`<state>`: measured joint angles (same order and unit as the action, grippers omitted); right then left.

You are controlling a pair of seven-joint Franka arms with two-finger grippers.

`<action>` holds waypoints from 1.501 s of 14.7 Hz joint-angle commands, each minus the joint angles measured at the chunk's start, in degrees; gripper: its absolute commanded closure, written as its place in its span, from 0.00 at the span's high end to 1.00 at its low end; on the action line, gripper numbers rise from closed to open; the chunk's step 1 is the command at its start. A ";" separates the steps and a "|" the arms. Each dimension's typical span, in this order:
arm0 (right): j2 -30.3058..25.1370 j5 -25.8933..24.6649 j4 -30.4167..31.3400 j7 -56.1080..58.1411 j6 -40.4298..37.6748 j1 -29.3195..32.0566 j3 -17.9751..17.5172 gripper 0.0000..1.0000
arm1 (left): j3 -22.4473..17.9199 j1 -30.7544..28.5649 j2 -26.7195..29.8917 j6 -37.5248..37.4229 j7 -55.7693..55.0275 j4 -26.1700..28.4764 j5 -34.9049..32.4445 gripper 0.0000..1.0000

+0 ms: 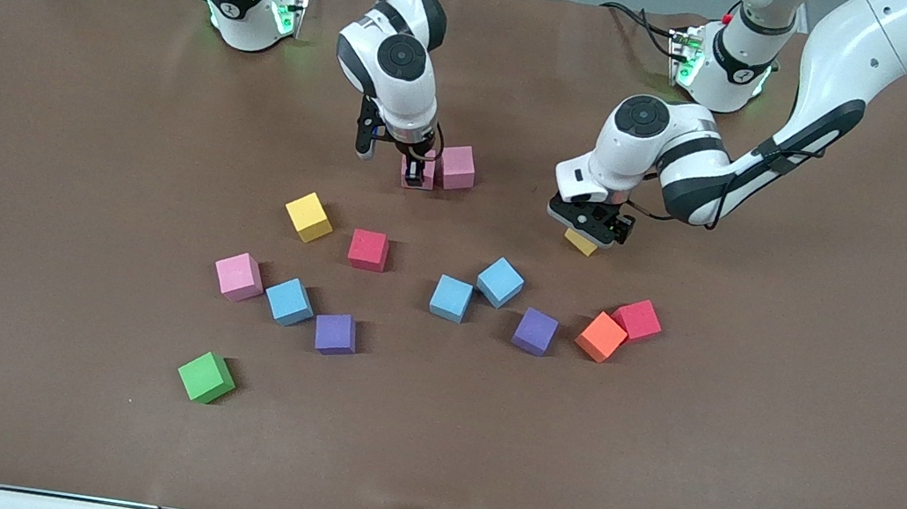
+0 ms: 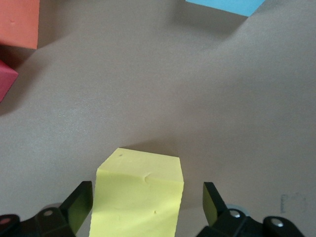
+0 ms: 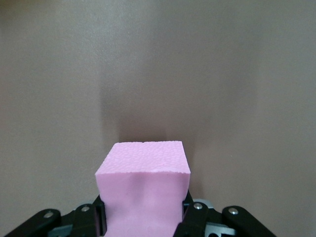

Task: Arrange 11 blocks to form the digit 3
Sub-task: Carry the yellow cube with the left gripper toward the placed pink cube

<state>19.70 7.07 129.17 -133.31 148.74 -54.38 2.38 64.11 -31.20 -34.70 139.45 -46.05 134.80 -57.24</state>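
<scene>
1. While I watch the right wrist view, the right gripper (image 3: 143, 217) is clenched on a pink cube (image 3: 143, 190), its fingers pressing in the cube's sides.
2. From the front I see that cube (image 1: 417, 175) low at the table (image 1: 34, 142), just beside a second pink cube (image 1: 458, 167).
3. The left gripper (image 2: 147, 207) stands released, its fingers (image 2: 79, 205) set around a yellow cube (image 2: 138, 195) with a gap on each side.
4. In the front view that yellow cube (image 1: 580, 241) peeks out under the left gripper (image 1: 589, 225), toward the left arm's end.
5. Nearer the camera lie loose cubes: another yellow (image 1: 309, 216), a red (image 1: 368, 250), a third pink (image 1: 238, 276), three light blue (image 1: 290, 302) (image 1: 451, 299) (image 1: 500, 282), two purple (image 1: 336, 334) (image 1: 536, 332).
6. An orange cube (image 1: 602, 337) touches a second red cube (image 1: 637, 320).
7. A green cube (image 1: 205, 377) sits nearest the camera, apart from the rest.
</scene>
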 commanded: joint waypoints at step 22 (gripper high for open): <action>0.78 -0.74 -0.58 -4.94 1.46 -2.74 0.70 0.00 | -1.78 21.94 -0.90 -14.91 -31.69 -19.39 22.09 0.39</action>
<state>19.97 6.97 128.98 -136.83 149.58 -56.02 2.41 65.38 -13.62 -35.42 125.81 -72.28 118.48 -36.37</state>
